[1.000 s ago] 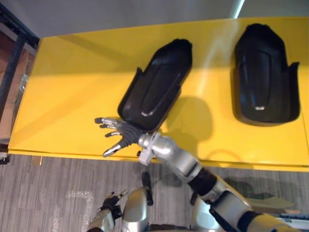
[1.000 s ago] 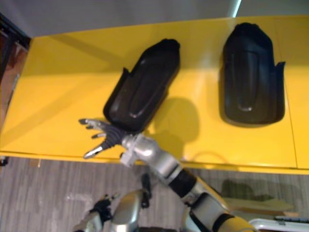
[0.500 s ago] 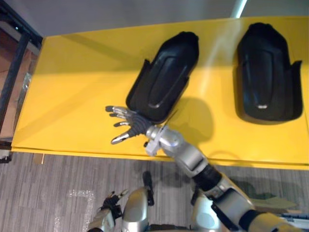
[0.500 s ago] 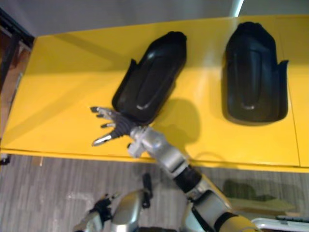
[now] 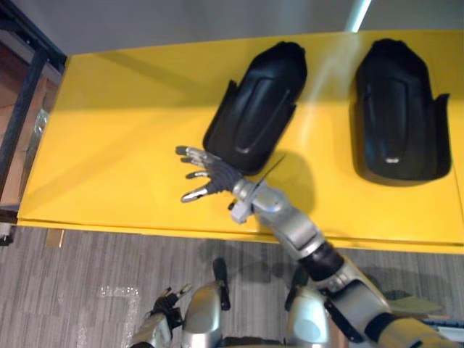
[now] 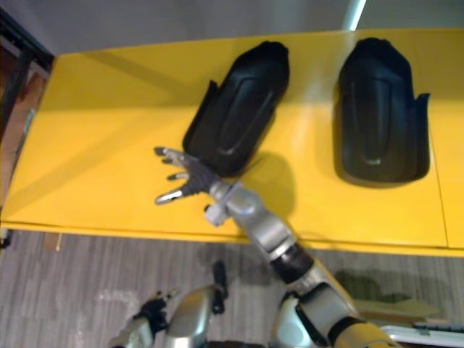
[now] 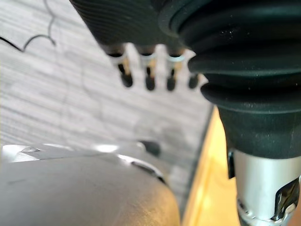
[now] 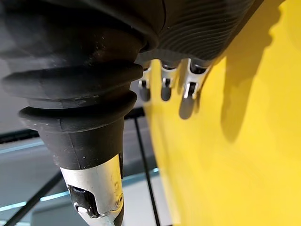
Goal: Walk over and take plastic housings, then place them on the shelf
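Left hand (image 7: 148,70) is hanging low over the grey floor (image 5: 87,290), fingers relaxed. Right hand (image 5: 214,174) is hovering spread open over the yellow shelf (image 5: 109,145), just beside the tilted housing (image 5: 257,109); I'm seeing a second housing (image 5: 399,109) lying farther right.

A yellow tabletop (image 5: 109,130) lies under the fingers (image 5: 190,152) of the right hand (image 5: 220,172) and spreads wide on every side of them. Well past the fingertips, off the table's end, stands a dark metal frame (image 5: 25,80). Farther from the robot than the fingers, beyond the table's far edge, is a plain grey wall (image 5: 181,22) with a bright strip of light (image 5: 357,12), and a pale sheen trails from it across the yellow. Nearer than the fingers, below the table's front edge, is grey streaked floor (image 5: 87,283).
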Tool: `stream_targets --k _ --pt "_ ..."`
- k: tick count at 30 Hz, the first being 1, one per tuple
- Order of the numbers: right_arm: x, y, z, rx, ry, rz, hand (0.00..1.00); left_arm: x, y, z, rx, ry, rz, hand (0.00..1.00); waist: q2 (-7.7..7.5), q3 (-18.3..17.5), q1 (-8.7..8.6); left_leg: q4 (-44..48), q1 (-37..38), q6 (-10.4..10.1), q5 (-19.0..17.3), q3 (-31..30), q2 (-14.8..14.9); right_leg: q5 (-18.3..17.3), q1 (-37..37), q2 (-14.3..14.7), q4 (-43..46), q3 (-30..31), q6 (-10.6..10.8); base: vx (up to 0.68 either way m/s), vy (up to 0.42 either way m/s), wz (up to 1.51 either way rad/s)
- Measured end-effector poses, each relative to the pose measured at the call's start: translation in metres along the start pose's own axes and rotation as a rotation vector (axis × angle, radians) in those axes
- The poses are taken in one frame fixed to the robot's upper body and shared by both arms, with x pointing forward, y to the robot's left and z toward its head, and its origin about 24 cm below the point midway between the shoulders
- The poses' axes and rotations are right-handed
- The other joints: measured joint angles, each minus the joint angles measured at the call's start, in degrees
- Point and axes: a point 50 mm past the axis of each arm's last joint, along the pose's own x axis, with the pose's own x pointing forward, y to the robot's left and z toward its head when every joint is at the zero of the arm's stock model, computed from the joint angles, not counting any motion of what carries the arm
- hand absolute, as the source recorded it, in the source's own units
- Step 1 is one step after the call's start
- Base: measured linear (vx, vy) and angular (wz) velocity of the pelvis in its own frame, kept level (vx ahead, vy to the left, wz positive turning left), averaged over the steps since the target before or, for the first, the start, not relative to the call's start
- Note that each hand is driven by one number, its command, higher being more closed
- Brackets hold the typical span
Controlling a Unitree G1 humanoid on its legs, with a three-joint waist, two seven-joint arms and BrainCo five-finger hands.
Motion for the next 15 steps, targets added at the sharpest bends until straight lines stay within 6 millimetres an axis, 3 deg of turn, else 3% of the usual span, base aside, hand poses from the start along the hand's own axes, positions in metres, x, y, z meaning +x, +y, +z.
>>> stream_targets --k 4,9,11,15 --pt "-0.003 -0.004 0.014 0.009 -0.084 0.02 0.0 0.0 0.001 0.0 -0.003 0.0 0.001 0.0 -0.06 0.01 0.0 -0.16 -0.04 -0.01 0.02 0.05 0.07 0.49 0.18 0.22 -0.78 0.06 0.08 0.0 0.0 0.0" --pt "-0.02 -0.001 0.076 0.186 -0.442 0.15 0.0 -0.001 0.006 -0.002 -0.032 0.002 0.018 0.0 -0.99 -0.23 -0.11 -0.3 0.73 -0.02 0.02 -0.46 0.49 1.33 2.28 1.03 -3.02 -0.56 0.0 0.01 -0.009 0.03" --pt "-0.028 -0.011 0.099 0.222 -0.569 0.149 0.0 -0.001 0.01 -0.004 -0.037 0.003 0.03 0.0 -2.1 -0.8 -0.17 -0.36 0.98 -0.03 0.02 -0.84 0.71 1.59 3.21 1.47 -3.97 -0.99 -0.04 0.0 -0.017 0.08" --pt "-0.054 -0.056 0.138 0.268 -0.808 0.027 0.0 -0.002 0.02 -0.001 -0.041 -0.008 0.058 0.0 -4.62 -2.06 -0.08 -0.42 0.93 -0.3 0.18 -1.45 0.97 2.48 4.64 2.06 -5.82 -2.16 -0.15 -0.01 -0.007 0.09"
